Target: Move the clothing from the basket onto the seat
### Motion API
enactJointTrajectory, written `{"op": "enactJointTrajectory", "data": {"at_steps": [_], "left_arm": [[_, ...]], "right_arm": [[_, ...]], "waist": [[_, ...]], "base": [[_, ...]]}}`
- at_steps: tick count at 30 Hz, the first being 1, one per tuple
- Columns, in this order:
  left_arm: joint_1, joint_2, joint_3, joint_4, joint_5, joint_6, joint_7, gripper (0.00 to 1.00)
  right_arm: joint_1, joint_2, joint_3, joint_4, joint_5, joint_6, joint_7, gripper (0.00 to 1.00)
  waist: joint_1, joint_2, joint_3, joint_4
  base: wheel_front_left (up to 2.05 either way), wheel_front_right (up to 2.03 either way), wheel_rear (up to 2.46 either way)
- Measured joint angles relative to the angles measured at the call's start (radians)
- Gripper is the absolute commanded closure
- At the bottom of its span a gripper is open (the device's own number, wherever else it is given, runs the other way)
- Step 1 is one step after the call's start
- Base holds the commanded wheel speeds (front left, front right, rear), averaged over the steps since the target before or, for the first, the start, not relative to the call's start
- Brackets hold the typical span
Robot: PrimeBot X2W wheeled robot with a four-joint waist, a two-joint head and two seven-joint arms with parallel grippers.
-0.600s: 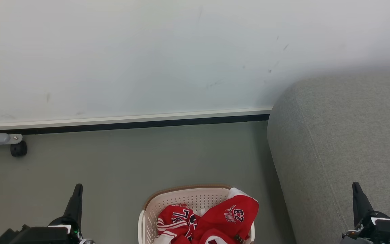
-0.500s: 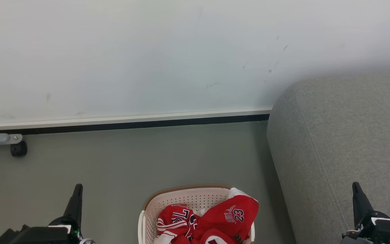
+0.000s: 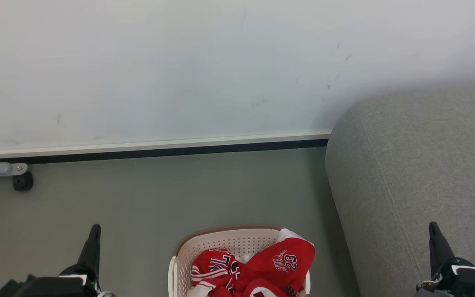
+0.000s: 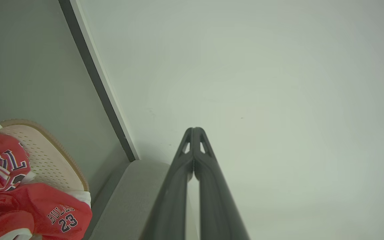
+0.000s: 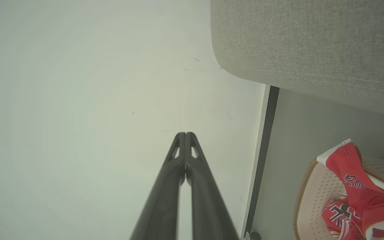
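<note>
The left end effector (image 4: 194,133) has its fingers pressed together on nothing. The right end effector (image 5: 185,136) is likewise pinched closed and empty. Both sit well apart from the basket (image 3: 225,230), one on each side. The red clothing (image 3: 281,264) lies heaped in the basket on the floor (image 3: 159,194), near the sofa (image 3: 419,173). The shiny fabric may slip from a thin pinch, or a trailing piece may snag the rim and drag the basket. The basket's near half is cut off, so the number of pieces is unclear.
</note>
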Motion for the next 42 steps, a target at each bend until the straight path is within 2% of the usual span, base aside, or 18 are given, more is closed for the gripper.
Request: {"op": "enactJointTrajectory", "data": {"at_steps": [1, 2, 3, 4, 5, 16, 22, 30, 42], "left_arm": [[0.002, -0.001, -0.001, 0.004, 0.0, 0.0, 0.0, 0.0], [0.009, -0.002, -0.002, 0.014, 0.0, 0.001, 0.0, 1.0], [0.018, -0.004, -0.002, 0.024, 0.0, 0.001, 0.0, 0.0], [0.029, -0.007, -0.004, 0.035, 0.0, 0.001, 0.0, 1.0], [0.038, -0.01, -0.004, 0.045, 0.0, 0.001, 0.0, 0.0], [0.051, -0.011, -0.045, 0.038, 0.012, 0.002, -0.037, 0.0], [0.049, -0.011, -0.061, 0.025, 0.065, 0.01, -0.056, 0.0], [0.046, -0.01, -0.087, 0.0, 0.188, 0.035, -0.089, 0.0], [0.042, 0.002, -0.145, -0.028, 0.393, 0.072, -0.13, 0.0]], "right_arm": [[0.002, 0.001, 0.001, 0.005, 0.0, 0.0, 0.0, 0.0], [0.007, 0.003, 0.002, 0.013, 0.0, -0.001, 0.0, 1.0], [0.014, 0.006, 0.003, 0.025, 0.0, -0.002, 0.0, 0.0], [0.025, 0.009, 0.004, 0.036, 0.0, -0.002, 0.0, 1.0], [0.034, 0.013, 0.005, 0.046, 0.0, -0.002, 0.0, 0.0], [0.046, 0.016, 0.041, 0.041, -0.008, -0.003, -0.037, 0.0], [0.046, 0.016, 0.046, 0.031, -0.049, -0.011, -0.056, 0.0], [0.046, 0.016, 0.077, 0.001, -0.179, -0.049, -0.088, 0.0], [0.046, -0.004, 0.15, -0.034, -0.417, -0.083, -0.133, 0.0]], "waist": [[0.0, 0.0, 0.0, 0.0], [0.0, 0.0, 0.0, 0.0], [0.0, 0.0, 0.0, 0.0], [0.0, 0.0, 0.0, 0.0], [0.0, 0.0, 0.0, 0.0], [0.0, 0.0, 0.0, 0.001], [0.0, 0.0, -0.001, 0.001], [0.0, 0.0, -0.002, 0.002], [0.0, 0.0, -0.001, 0.004]], "base": [[0.0, 0.0, 0.0], [0.0, 0.0, 0.0], [0.0, 0.0, 0.0], [0.0, 0.0, 0.0], [0.0, 0.0, 0.0], [0.0, 0.0, 0.0], [0.0, 0.0, 0.0], [0.0, 0.0, 0.0], [0.0, 0.0, 0.0]]}}
